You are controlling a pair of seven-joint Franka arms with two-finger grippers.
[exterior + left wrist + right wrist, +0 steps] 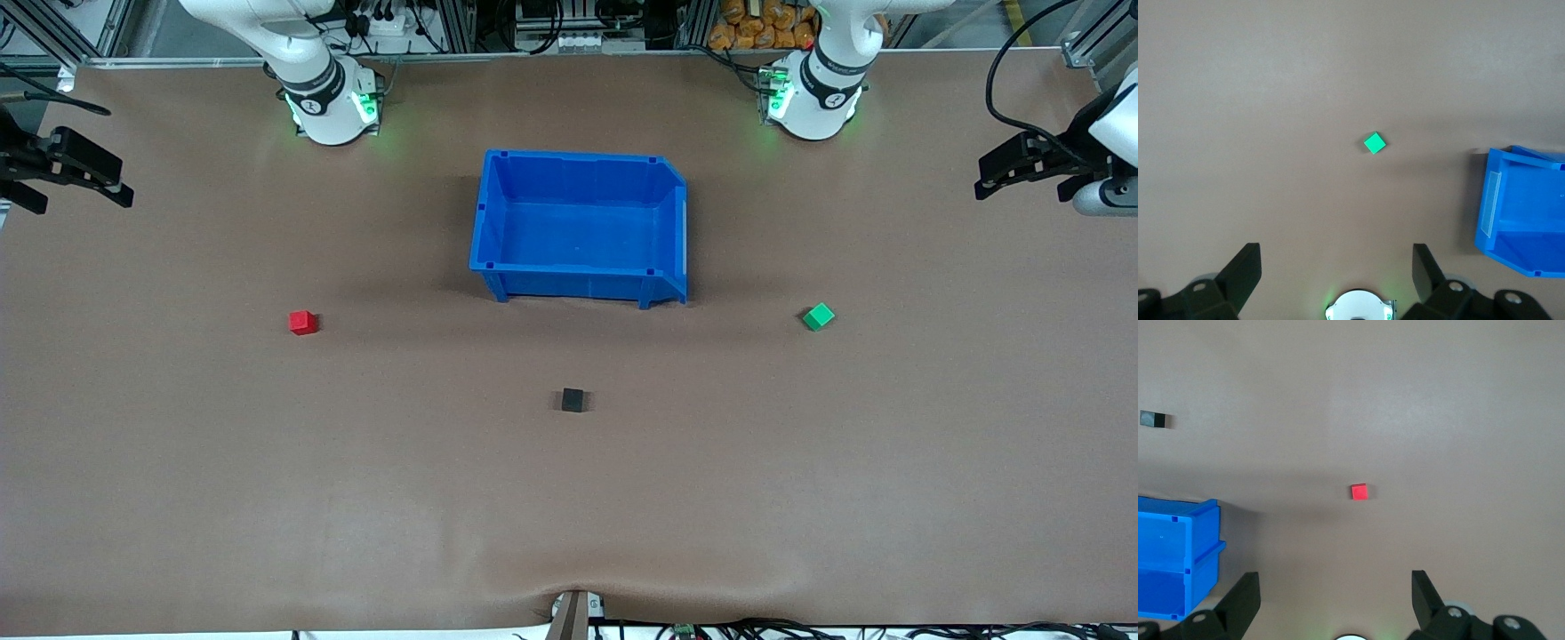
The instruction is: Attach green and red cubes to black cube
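The right gripper (98, 182) hangs high over the right arm's end of the table (267, 498). Its 2 fingers are spread wide and hold nothing. The red cube (303, 322) sits on the table toward that same end, all by itself. In the right wrist view it lies out ahead of the spread fingers (1241, 597).

The black cube (573, 400) sits near the middle, closer to the front camera than the blue bin (578, 280). The bin looks empty, with only its blue floor showing.

The green cube (818, 316) sits toward the left arm's end, turned a bit crooked. The left gripper (1000, 173) hangs over that end, its fingers wide apart and empty too.

The 3 cubes look tiny, hard and light. They should not squash, but they may slide or tip if bumped. I think it is best to pinch each one on 2 flat sides facing away from each other, not on the corners. For the green one, the fingers should turn to match its slant.
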